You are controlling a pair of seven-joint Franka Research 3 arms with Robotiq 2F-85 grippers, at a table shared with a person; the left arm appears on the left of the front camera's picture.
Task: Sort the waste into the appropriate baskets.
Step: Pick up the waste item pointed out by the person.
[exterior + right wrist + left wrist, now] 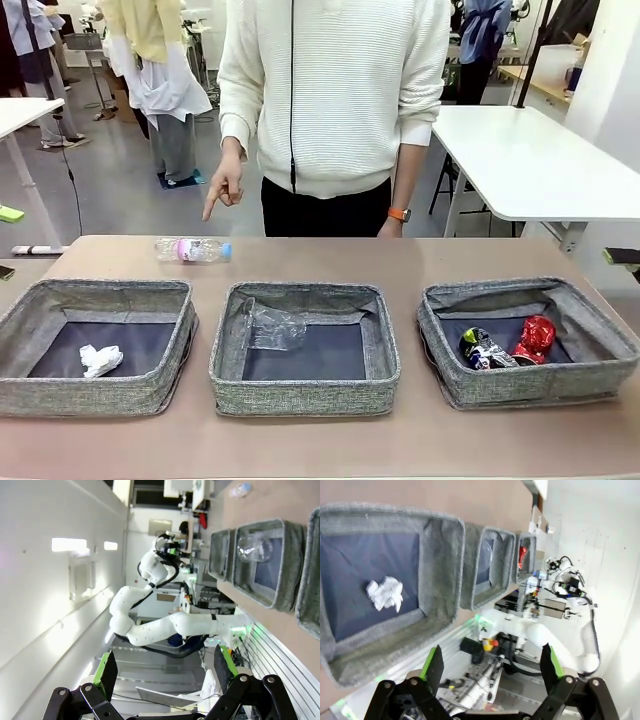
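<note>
Three grey baskets in row on brown table [300, 440]. Left basket [95, 390]: white paper wad [100, 359] on dark bottom. Middle basket [305, 395]: crumpled clear plastic [268, 326] near far left corner. Right basket [530, 385]: dark printed can [484, 349] touching crushed red can [536, 338]. Clear bottle [193, 250] with pink label, blue cap, lying on table behind left basket. Person's hand [225, 187] above bottle, finger pointing down. Left gripper [490, 667] wide open, nothing held, off table edge near left basket. Right gripper [162, 672] wide open, nothing held.
</note>
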